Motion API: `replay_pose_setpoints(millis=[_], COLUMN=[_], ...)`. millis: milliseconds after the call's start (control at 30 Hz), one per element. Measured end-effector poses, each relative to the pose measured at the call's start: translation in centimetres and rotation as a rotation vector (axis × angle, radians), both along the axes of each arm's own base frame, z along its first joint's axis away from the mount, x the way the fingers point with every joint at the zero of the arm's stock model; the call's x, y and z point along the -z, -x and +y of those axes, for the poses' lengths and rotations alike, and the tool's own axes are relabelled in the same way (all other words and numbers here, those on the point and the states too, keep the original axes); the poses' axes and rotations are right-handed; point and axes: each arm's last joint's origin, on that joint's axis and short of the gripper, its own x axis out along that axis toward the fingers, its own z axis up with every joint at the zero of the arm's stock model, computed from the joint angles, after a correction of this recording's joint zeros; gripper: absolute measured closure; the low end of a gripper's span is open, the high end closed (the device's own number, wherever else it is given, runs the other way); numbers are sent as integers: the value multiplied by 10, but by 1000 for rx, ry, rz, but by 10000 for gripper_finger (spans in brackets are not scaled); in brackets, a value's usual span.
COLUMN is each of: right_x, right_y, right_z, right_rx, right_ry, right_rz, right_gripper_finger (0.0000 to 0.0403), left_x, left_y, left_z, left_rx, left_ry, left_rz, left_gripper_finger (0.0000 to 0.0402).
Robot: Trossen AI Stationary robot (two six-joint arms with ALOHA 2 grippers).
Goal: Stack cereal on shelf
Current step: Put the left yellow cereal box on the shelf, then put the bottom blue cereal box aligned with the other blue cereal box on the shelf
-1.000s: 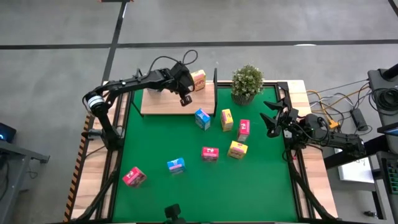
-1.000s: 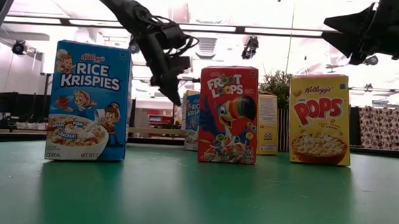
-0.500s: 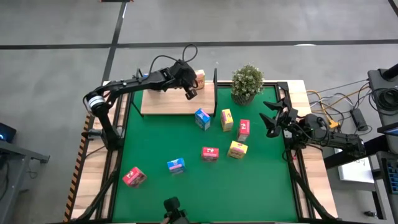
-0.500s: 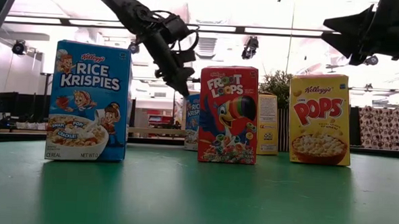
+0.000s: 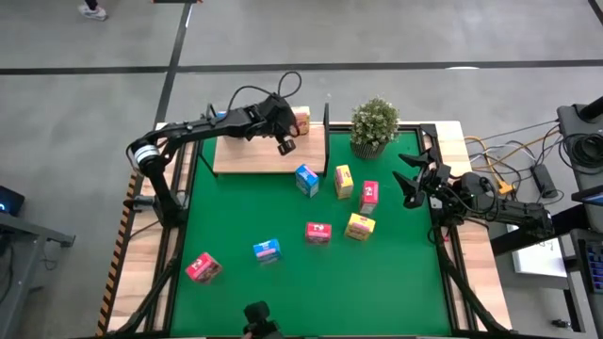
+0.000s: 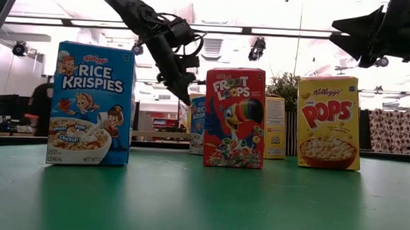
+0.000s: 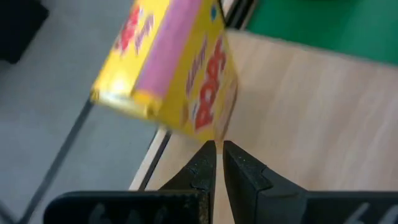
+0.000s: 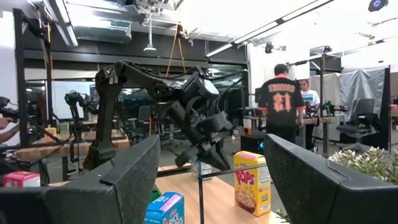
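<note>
A yellow cereal box [image 5: 300,120] stands upright on the far right corner of the light wooden shelf [image 5: 247,156]. It also shows in the left wrist view [image 7: 168,68] and the right wrist view [image 8: 249,182]. My left gripper [image 5: 284,144] hovers over the shelf with its fingers shut [image 7: 217,152], just short of that box's near side. Several more cereal boxes stand or lie on the green mat, among them a blue one [image 5: 306,179], a yellow one [image 5: 344,181] and a pink-red one [image 5: 368,195]. My right gripper [image 5: 412,185] waits open and empty above the mat's right edge.
A potted green plant [image 5: 374,125] stands right of the shelf's black end frame [image 5: 325,127]. More boxes lie toward the near side of the mat: pink-red [image 5: 318,232], yellow [image 5: 360,226], blue [image 5: 267,250], pink-red [image 5: 203,267]. People stand in the room beyond the table [image 8: 281,102].
My left gripper has risen a little over the shelf and moved toward the far right, closer to the yellow box, tipping slightly as it went. That box has shifted and turned a little; the other boxes and my right arm have kept still.
</note>
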Motion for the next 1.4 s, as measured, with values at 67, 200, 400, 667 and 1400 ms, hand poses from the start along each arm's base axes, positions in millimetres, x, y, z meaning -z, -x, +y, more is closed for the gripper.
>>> replay_pose_setpoints(millis=[67,200,400,667,1400], right_x=[0,0,0,0,0], right_y=[0,0,0,0,0], right_z=[0,0,0,0,0], right_rx=[0,1,1,2,5], right_ry=[0,3,2,3,12], right_rz=[3,4,4,5,9], right_gripper_finger=[129,129,129,129,129], left_x=[-1,-1,1,-2,-15], left_y=[4,10,4,0,3], left_z=[-1,4,17,20,6], left_rx=[-28,-67,-84,-68,-36], left_ry=[-19,-34,-86,-133,-113], left_rz=[41,78,6,-38,-33], left_gripper_finger=[389,389,389,389,389])
